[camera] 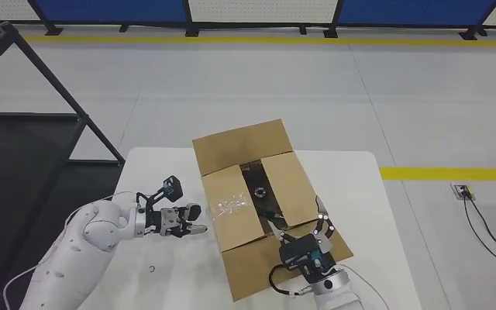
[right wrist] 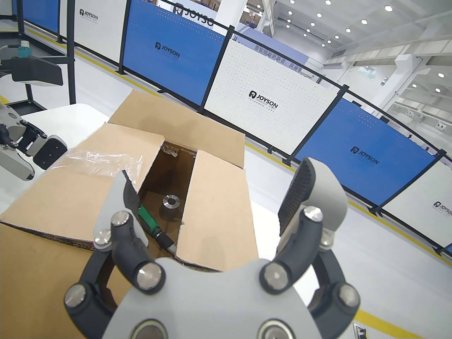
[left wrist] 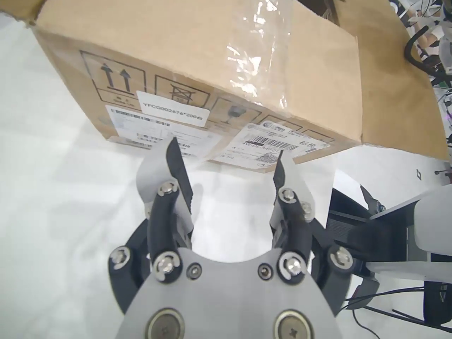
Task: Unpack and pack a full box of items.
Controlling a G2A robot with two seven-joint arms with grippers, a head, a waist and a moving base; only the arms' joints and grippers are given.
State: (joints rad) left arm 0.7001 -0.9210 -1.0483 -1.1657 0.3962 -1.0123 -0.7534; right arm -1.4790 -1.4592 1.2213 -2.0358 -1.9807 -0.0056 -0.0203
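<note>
The left fingers (left wrist: 178,171) were spread, the box (left wrist: 159,36) just ahead; the right fingers (right wrist: 310,192) were spread, its opening just ahead.

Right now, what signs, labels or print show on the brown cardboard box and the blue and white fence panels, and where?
Brown cardboard box side wall: two up arrows, a crossed-out stacking sign, a wineglass sign.
White sticker under the arrows: one printed code line.
Two white barcode labels along its bottom edge: fine print too small to read.
Fence panels: a logo with one word each.
</note>
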